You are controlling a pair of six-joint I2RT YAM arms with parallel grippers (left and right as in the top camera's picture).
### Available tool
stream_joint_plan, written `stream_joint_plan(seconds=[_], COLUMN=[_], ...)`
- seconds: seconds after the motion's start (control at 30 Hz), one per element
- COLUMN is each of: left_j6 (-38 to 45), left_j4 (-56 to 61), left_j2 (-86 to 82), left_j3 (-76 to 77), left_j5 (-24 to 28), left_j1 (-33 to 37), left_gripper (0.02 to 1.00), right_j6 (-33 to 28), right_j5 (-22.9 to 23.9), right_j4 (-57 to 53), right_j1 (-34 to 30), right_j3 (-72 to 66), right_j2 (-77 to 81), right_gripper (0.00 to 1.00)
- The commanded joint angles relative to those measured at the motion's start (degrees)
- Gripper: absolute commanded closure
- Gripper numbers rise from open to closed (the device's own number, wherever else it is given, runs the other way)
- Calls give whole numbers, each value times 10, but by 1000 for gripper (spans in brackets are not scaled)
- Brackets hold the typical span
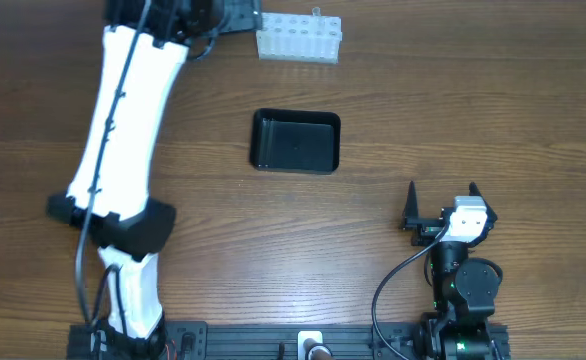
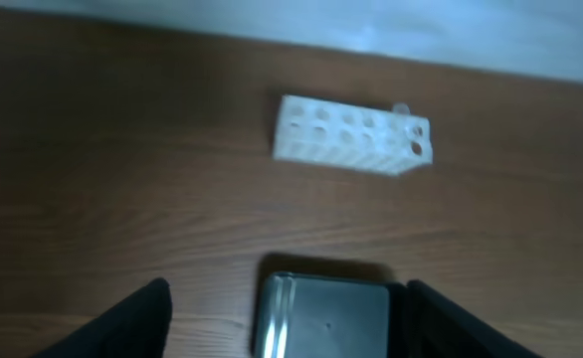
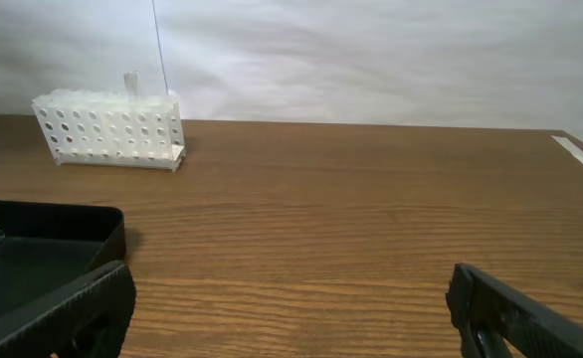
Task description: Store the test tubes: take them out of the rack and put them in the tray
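Wood-grain worktop (image 1: 473,100) before a white wall (image 3: 371,60) carries rack (image 1: 299,38) and tray (image 1: 295,141); left pincer (image 2: 287,293) and right pincer (image 3: 290,276) both gape apart.

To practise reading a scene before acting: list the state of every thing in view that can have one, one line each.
rack: upright on the table, one tube in a back-row hole, other holes look empty.
test tube: upright, standing in the rack.
tray: open side up on the table; contents unclear.
left end effector: open, holding nothing.
right end effector: open, holding nothing.
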Motion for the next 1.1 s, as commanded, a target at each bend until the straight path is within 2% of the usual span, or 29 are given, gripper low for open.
stream_joint_plan(seconds=[0.03, 0.13, 0.63, 0.83, 0.97, 1.1], left_j6=[-1, -1, -1, -1, 4, 6], left_j4=[52, 108, 349, 381, 487, 625], left_j2=[-72, -118, -371, -473, -550, -655], left_j3=[-101, -179, -613, -740, -848, -989], left_j5=[-31, -33, -73, -62, -55, -18], left_j1=[5, 7, 10, 17, 44, 83], left_gripper=[145, 20, 20, 20, 23, 20], right_j6=[2, 2, 2, 2, 2, 2], right_j5=[-5, -5, -5, -5, -5, -5], right_j4=[-2, -2, -2, -2, -2, -2], right_j1=[-5, -5, -5, -5, -5, -5], right_j3=[-3, -3, -3, -3, -3, -3], right_j2=[-6, -6, -6, -6, -6, -6], right_gripper=[7, 7, 7, 9, 9, 7])
